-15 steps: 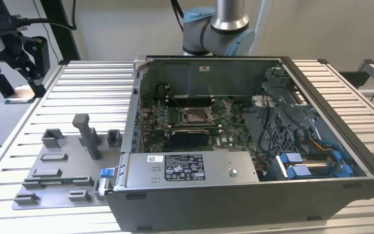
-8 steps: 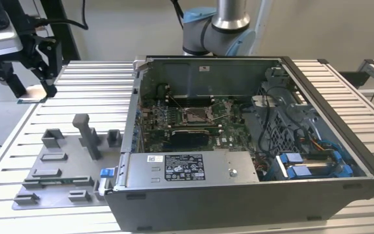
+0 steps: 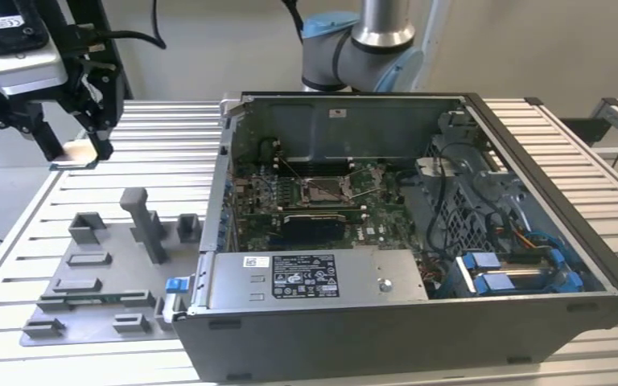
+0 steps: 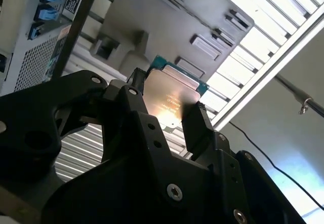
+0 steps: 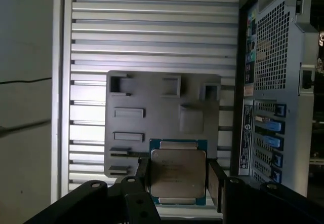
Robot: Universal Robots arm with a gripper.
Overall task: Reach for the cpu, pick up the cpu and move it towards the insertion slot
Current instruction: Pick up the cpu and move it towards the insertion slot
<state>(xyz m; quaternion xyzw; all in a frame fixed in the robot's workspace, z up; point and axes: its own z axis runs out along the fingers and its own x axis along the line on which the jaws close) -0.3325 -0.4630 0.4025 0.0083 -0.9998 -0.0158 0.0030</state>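
Far from the insertion slot point(image 3: 323, 190), gripper point(image 3: 75, 151) clamped on cpu point(image 5: 178, 172), side edges hidden behind fingers point(image 5: 215, 183)

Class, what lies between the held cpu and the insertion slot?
In the exterior view, bare table slats, then the case wall, separate cpu and slot.
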